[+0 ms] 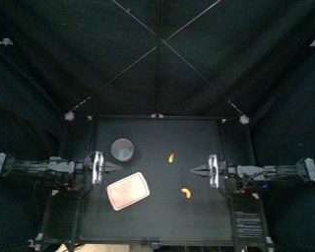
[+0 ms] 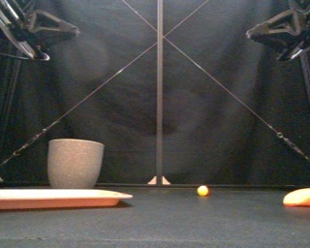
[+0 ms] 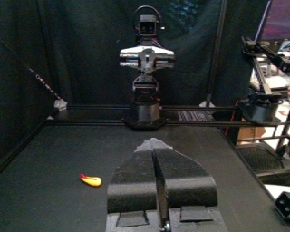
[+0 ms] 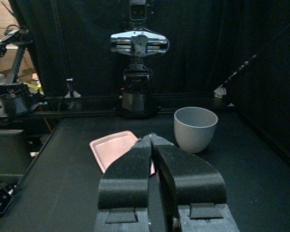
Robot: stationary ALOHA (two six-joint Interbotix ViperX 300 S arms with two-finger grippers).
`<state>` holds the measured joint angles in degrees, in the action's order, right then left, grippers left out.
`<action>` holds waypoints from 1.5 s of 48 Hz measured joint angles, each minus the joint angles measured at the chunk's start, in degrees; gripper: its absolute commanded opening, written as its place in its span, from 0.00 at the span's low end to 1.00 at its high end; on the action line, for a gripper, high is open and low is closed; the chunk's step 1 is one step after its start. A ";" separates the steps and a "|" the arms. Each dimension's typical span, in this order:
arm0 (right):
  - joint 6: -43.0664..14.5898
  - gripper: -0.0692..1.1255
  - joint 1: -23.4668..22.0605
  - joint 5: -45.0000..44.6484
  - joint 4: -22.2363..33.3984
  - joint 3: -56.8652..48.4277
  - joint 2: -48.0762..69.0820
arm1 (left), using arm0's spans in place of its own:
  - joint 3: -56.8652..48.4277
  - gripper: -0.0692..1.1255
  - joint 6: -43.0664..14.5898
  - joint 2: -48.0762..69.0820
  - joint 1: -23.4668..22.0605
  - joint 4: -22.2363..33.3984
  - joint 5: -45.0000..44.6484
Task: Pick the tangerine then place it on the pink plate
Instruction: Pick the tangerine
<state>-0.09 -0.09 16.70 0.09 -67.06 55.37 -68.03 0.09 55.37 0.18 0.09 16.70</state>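
The tangerine (image 1: 172,156) is a small curved orange toy lying on the table right of the tray near the front; the front view shows it at the right edge. The left wrist view shows another toy as a yellow-red lump (image 3: 91,179). The pink plate (image 1: 126,191) is a flat tray at the front left, with nothing on it (image 2: 54,198) (image 4: 111,149). My left gripper (image 1: 99,167) hangs at the left, raised and shut (image 3: 156,145), holding nothing. At the right my right gripper (image 1: 213,170) is also raised, shut and holding nothing (image 4: 154,138). Both are well apart from the tangerine.
A tall grey speckled cup (image 1: 123,149) stands upright behind the tray, left of the tangerine (image 2: 75,163) (image 4: 196,129). A small yellow-red toy lies behind the middle.
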 measured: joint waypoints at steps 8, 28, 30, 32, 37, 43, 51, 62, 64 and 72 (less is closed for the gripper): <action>-3.60 0.15 -0.09 -2.20 -4.92 -0.88 -1.05 | 1.85 0.14 0.00 -0.35 0.00 0.26 -7.21; -7.21 0.69 -2.02 -12.39 -11.43 2.29 -4.04 | 3.52 0.14 -0.09 -0.26 0.53 0.53 -11.51; -7.29 0.80 -2.20 -12.66 -11.78 2.46 -4.48 | 3.43 0.14 -0.09 -0.35 0.79 0.44 -11.51; -7.38 0.88 -2.37 -12.74 -12.04 2.64 -4.83 | 3.34 0.14 -0.09 -0.26 1.14 0.53 -11.51; -7.56 0.95 -2.81 -13.97 -13.71 2.99 -6.15 | 2.72 0.14 -0.09 -0.35 1.85 0.53 -11.51; -7.65 0.94 -2.81 -16.96 -14.50 3.52 -8.09 | 2.37 0.14 -0.09 -0.35 2.64 0.53 -11.51; -7.73 0.93 -2.55 -23.29 -15.47 4.75 -10.55 | 2.11 0.14 -0.09 -0.35 3.25 0.53 -11.51; -8.53 0.93 -2.11 -37.79 -20.39 7.29 -15.03 | 1.76 0.14 -0.09 -0.35 3.78 0.53 -11.51; -9.40 0.93 -2.02 -40.08 -21.01 7.65 -16.17 | 1.76 0.14 -0.09 -0.35 3.78 0.62 -11.51; -16.17 0.93 -2.20 -46.67 -20.30 7.73 -21.27 | 1.76 0.14 -0.09 -0.35 3.87 0.70 -11.51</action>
<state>-16.26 -2.29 -29.97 -20.21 -59.33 34.10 -66.27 0.00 55.02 4.04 0.79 5.19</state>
